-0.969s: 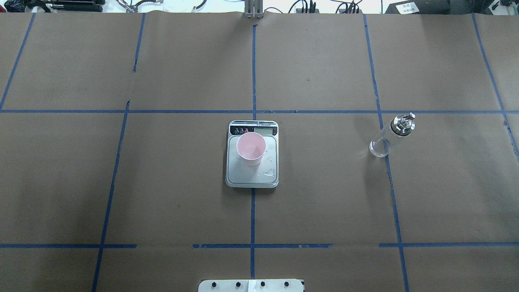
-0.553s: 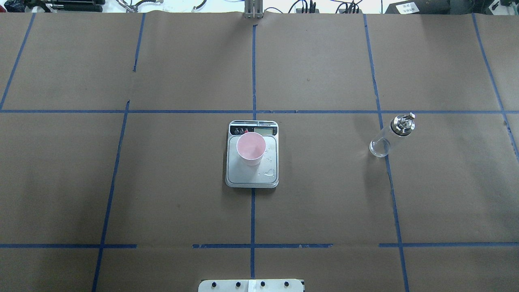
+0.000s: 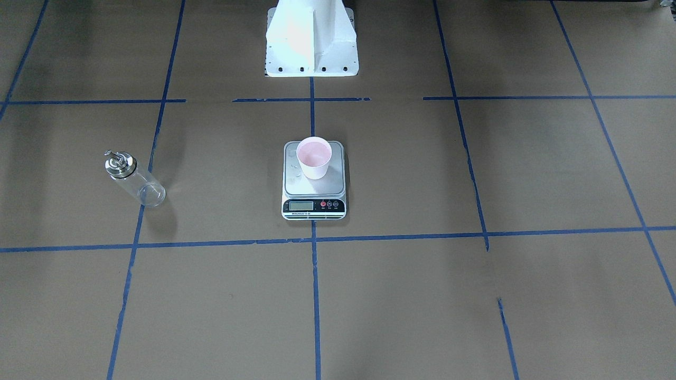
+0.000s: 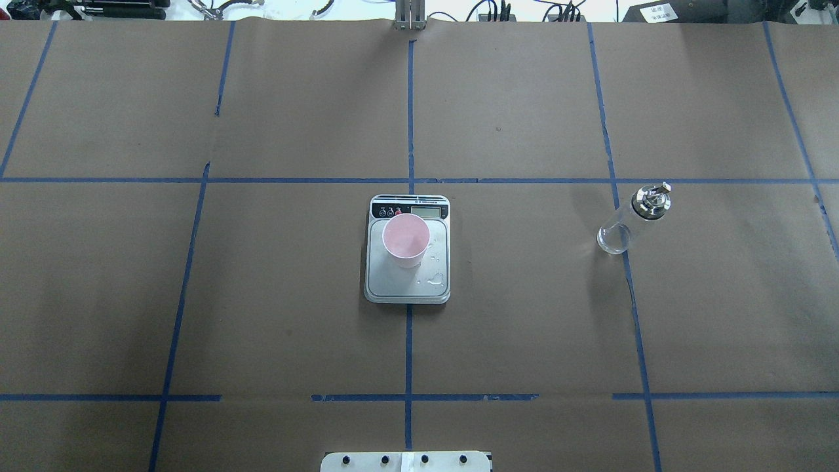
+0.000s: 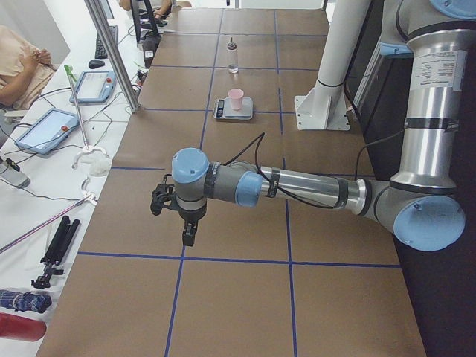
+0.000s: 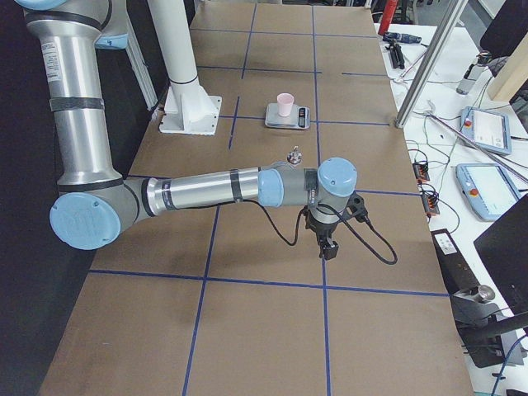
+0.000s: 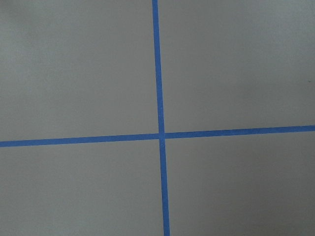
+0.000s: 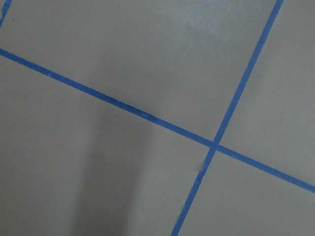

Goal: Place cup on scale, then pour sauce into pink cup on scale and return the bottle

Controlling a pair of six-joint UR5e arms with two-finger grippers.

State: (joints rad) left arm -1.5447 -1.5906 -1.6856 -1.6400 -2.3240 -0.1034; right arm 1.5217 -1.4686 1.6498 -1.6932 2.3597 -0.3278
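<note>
**Both arms parked wide, cup on scale, bottle down**

The left gripper [image 5: 187, 236] hangs over bare table [image 4: 524, 328] near the left end. The right gripper [image 6: 328, 247] does the same near the right end. Only the side cams show them, so I can't tell if the claws are spread or pressed together. Nothing visible in either. The wrist cams show only brown paper and blue tape [image 7: 158, 98].

The cup [image 4: 406, 239] sits upright on the scale [image 4: 393, 285], toward the display side. Drops [image 4: 434, 282] lie on the platform just beside it. The bottle [image 4: 629, 219] stands on the table, well apart from the scale on the robot's right, on a tape line.

My read:
- The drops look like pour spill, so the pour is likely done and the bottle returned.
- Arms sit wide, probably to keep off the scale.
- Cup fill level not discernible.
- Wet platform could skew the weight.
</note>
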